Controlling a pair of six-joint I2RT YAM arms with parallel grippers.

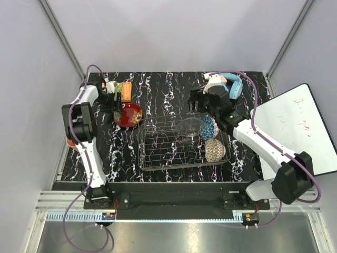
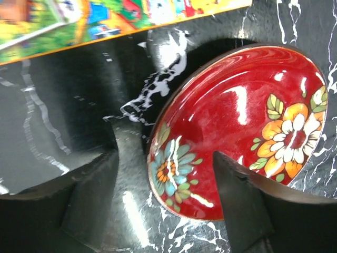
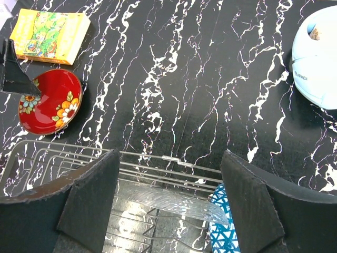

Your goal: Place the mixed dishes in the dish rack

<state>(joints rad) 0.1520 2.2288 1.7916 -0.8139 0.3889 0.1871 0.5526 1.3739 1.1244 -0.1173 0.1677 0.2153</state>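
Observation:
The glossy red plate with painted flowers lies on the black marbled table, left of the dish rack. My left gripper is open over the plate's near-left rim; in the left wrist view the right finger overlaps the plate. My right gripper is open and empty above the rack's far edge. The clear glass bowl, blue patterned bowl and beige patterned bowl stand in the rack. A salmon-pink cup peeks out behind the left arm. The stemmed glass is out of view.
The orange-green book lies just beyond the red plate. Light blue headphones lie at the back right. A whiteboard rests at the right table edge. The rack's left half holds no dishes.

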